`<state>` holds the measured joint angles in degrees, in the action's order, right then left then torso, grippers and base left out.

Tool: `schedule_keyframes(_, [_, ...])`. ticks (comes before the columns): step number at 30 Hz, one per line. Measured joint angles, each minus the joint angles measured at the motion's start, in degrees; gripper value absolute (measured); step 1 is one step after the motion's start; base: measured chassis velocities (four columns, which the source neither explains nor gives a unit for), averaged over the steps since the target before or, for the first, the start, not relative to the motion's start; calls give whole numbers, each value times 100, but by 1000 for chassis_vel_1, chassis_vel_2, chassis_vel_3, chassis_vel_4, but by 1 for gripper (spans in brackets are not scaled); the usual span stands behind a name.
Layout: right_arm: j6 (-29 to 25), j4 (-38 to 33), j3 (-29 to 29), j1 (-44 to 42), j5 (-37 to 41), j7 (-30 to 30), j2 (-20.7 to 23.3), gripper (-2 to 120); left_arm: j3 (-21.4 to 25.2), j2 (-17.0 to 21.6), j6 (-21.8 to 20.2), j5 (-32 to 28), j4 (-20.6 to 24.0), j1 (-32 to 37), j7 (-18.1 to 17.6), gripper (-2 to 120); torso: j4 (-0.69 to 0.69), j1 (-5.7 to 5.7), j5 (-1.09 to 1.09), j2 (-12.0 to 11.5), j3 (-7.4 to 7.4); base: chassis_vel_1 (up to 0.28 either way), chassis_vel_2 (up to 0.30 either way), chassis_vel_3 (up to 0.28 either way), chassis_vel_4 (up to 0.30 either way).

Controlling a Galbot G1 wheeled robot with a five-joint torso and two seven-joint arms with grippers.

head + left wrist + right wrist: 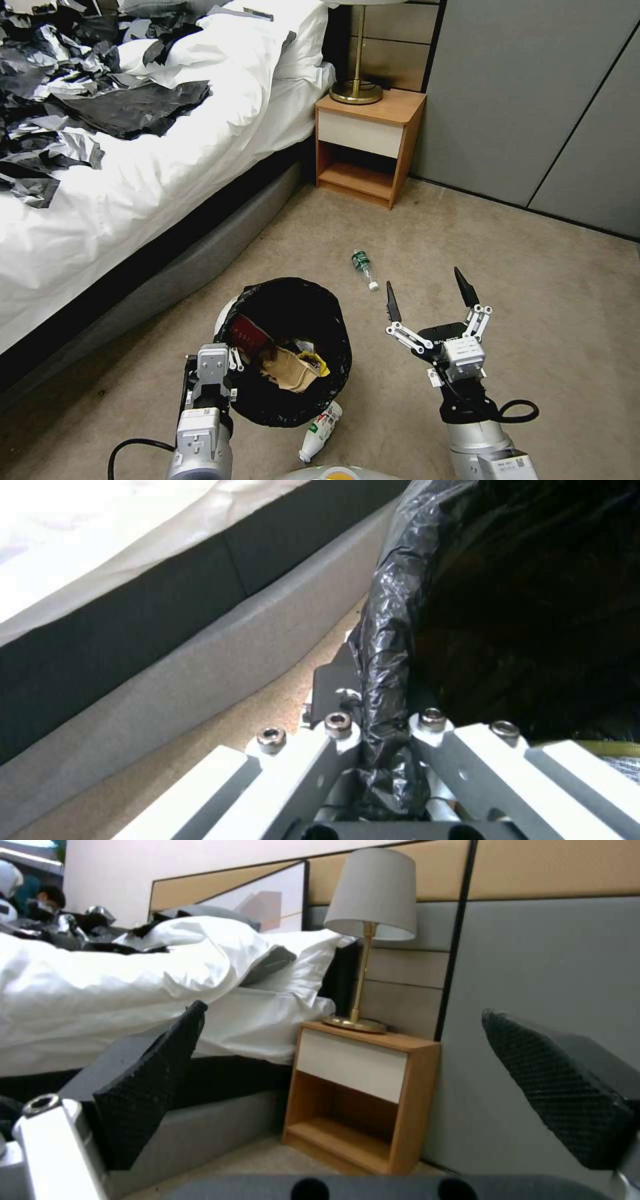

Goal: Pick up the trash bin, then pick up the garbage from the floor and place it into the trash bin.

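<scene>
Left gripper (230, 357) pinches liner-covered rim of trash bin (293, 313), fingers pressed together on black plastic at side nearest bed (133, 193). Bin hangs above carpet by bed base, holding red packet, brown paper bag. Right gripper (430, 293) hovers above carpet, fingers spread wide, holding nothing. Green-labelled bottle (362, 268) lies just beyond it; white bottle (320, 430) lies below bin's near side.

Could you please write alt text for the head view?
The left gripper grips the rim of the trash bin beside the bed; the open right gripper hovers near a small bottle on the carpet.
</scene>
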<state>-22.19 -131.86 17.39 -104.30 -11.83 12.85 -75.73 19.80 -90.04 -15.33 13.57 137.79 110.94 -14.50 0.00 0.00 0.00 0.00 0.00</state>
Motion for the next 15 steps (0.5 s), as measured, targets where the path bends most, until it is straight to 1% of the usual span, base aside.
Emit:
schedule_keyframes(5, [58, -39, -112, 58, 88, -3, 4, 100, -6, -14, 0, 0, 0, -1, 1, 0, 0, 0, 0, 0, 0, 0, 0, 0, 0])
schedule_keyframes(10, [58, -57, -153, 174, 356, -8, -16, 100, -5, -24, 0, 5, 18, 9, 2, 0, 0, 0, 0, 0, 0, 0, 0, 0, 0])
schedule_keyframes(15, [92, -218, -237, 182, 482, 23, -10, 100, -16, -43, -4, 25, 18, 2, 5, 0, 0, 0, 0, 0, 1, 62, 47, 51, 53])
